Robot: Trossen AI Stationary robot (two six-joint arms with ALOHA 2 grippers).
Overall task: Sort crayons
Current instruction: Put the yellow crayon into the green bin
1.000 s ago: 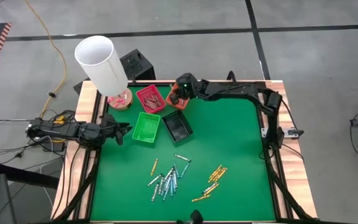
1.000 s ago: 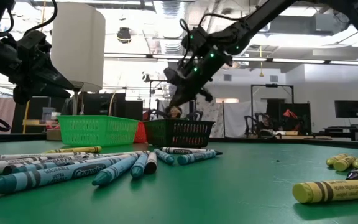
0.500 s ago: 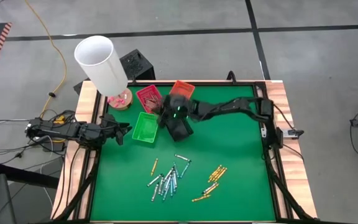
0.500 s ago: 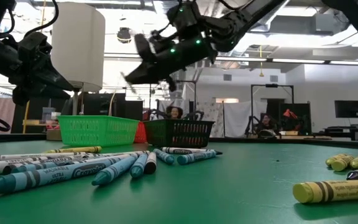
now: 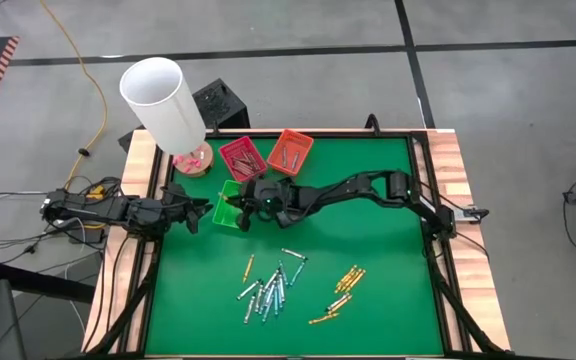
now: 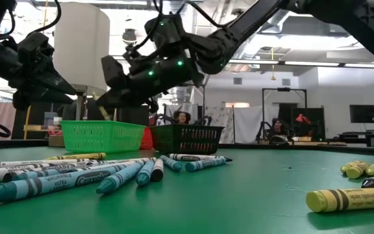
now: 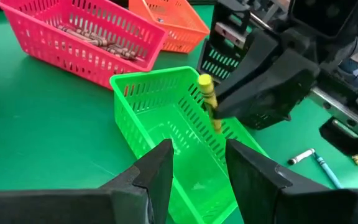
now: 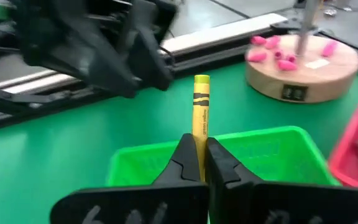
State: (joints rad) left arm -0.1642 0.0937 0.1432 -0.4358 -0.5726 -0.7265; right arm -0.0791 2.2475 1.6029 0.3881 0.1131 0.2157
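Right tool (image 8: 199,163) grips yellow crayon (image 8: 200,112), seemingly over green tray (image 7: 166,124).

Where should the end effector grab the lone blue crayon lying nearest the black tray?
Take the lone blue crayon at mid-length, coming straight down, fingers straddling its thin width. It lies flat on the green mat, apart from the blue pile, so both sides look free.

Overhead, table-level and both close wrist cameras share the green tray (image 5: 230,204).
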